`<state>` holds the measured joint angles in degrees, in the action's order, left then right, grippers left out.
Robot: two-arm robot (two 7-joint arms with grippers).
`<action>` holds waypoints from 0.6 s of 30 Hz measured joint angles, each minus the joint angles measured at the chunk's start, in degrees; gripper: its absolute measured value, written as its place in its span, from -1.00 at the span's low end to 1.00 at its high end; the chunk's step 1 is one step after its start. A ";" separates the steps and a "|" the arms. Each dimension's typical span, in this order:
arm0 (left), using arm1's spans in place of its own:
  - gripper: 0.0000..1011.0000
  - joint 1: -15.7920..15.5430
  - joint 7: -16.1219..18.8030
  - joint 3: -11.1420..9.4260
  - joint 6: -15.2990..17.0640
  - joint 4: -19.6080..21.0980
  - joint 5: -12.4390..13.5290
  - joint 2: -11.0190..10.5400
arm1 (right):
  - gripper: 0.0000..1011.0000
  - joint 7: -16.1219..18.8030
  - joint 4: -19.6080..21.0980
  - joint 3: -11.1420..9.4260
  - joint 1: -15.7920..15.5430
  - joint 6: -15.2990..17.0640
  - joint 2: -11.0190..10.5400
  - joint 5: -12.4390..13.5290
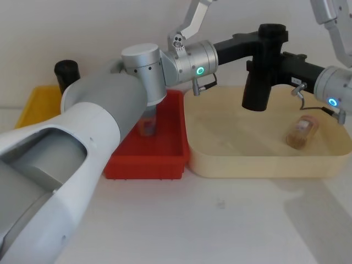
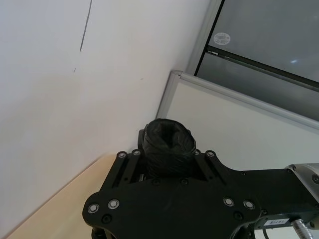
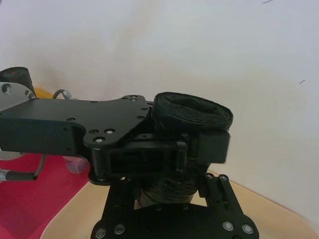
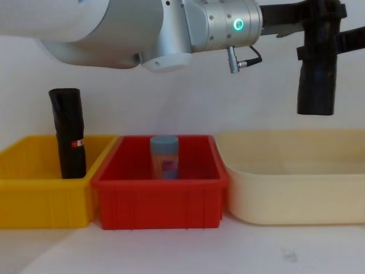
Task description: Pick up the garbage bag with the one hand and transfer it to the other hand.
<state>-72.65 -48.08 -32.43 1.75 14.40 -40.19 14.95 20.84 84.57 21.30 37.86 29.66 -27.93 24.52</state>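
The garbage bag (image 1: 263, 77), a black rolled cylinder, hangs upright in the air over the beige tray (image 1: 247, 165). My left gripper (image 1: 272, 37), on the green-ringed arm, is shut on the roll's upper end. From the right, my right gripper (image 1: 278, 60), on the blue-ringed arm, is closed around the roll just below it. The chest view shows the garbage bag (image 4: 316, 80) high at the right, with most of its length hanging free under both grippers. In the right wrist view the garbage bag (image 3: 192, 112) passes down through the left gripper (image 3: 194, 147) into the right gripper (image 3: 167, 191).
A second black roll (image 4: 68, 131) with a red label stands in the yellow bin (image 4: 34, 194) at the left. The red bin (image 4: 159, 200) in the middle holds a blue-capped container (image 4: 165, 157). A brown jar (image 1: 302, 132) lies in the beige tray.
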 joint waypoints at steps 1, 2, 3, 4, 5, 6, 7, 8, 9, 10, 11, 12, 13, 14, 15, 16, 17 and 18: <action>-0.26 0.00 -0.01 -0.02 0.00 0.00 0.00 0.00 | 0.19 0.00 0.00 0.03 0.01 0.00 0.05 0.00; -0.23 0.00 -0.02 -0.05 0.00 0.00 0.00 0.01 | 0.19 0.00 0.00 0.04 0.01 0.00 0.05 0.00; -0.20 0.00 -0.02 -0.05 0.00 0.00 0.01 0.01 | 0.19 0.00 0.00 0.04 0.02 0.00 0.06 0.00; -0.14 0.00 -0.02 -0.05 0.00 0.00 0.01 0.01 | 0.19 0.00 0.00 0.04 0.03 0.00 0.06 0.00; -0.06 0.00 -0.02 -0.05 0.00 0.00 0.01 0.01 | 0.19 0.00 0.00 0.04 0.03 0.00 0.06 0.00; -0.04 0.00 -0.02 -0.05 0.00 0.00 0.01 0.01 | 0.19 0.00 0.00 0.04 0.04 0.01 0.07 0.01; 0.06 0.00 -0.02 -0.05 0.00 0.00 0.01 0.01 | 0.19 0.00 0.00 0.04 0.04 0.01 0.07 0.00; 0.09 0.00 -0.02 -0.05 0.01 0.00 0.01 0.01 | 0.19 0.00 0.00 0.04 0.04 0.01 0.07 0.00; 0.21 0.00 -0.02 -0.05 0.01 0.00 0.01 0.00 | 0.19 0.00 0.00 0.04 0.04 0.01 0.07 0.01; 0.21 0.00 -0.02 -0.04 0.01 0.00 0.01 0.00 | 0.19 0.00 -0.01 0.03 0.04 0.01 0.07 0.01; 0.29 0.00 -0.02 -0.04 0.01 0.00 0.01 0.00 | 0.19 0.00 -0.02 0.01 0.04 0.01 0.07 0.01; 0.40 0.00 -0.03 -0.03 0.01 0.00 0.01 0.00 | 0.19 -0.02 -0.07 -0.06 0.04 0.00 0.08 0.00; 0.44 0.00 -0.02 -0.03 0.01 0.00 0.01 0.00 | 0.19 -0.06 -0.12 -0.11 0.03 0.00 0.08 -0.02; 0.48 0.00 -0.03 -0.03 0.01 0.00 0.01 0.00 | 0.19 -0.11 -0.17 -0.17 0.03 -0.01 0.08 -0.04; 0.51 0.00 -0.02 -0.02 0.01 0.00 0.01 0.00 | 0.19 -0.37 -0.29 -0.37 0.01 -0.02 0.10 -0.09; 0.62 0.00 -0.02 -0.01 0.01 0.00 0.01 0.00 | 0.19 -0.50 -0.41 -0.53 -0.01 -0.02 0.11 -0.11; 0.66 0.00 -0.02 0.00 0.01 0.00 0.01 0.00 | 0.19 -0.62 -0.51 -0.65 -0.02 -0.03 0.13 -0.13; 0.70 0.00 -0.02 0.00 0.01 0.00 0.01 0.00 | 0.19 -0.99 -0.78 -0.98 -0.07 -0.03 0.16 -0.16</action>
<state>-72.65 -48.10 -32.43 1.76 14.40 -40.18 14.95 19.85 83.79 20.32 37.78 29.63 -27.77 24.35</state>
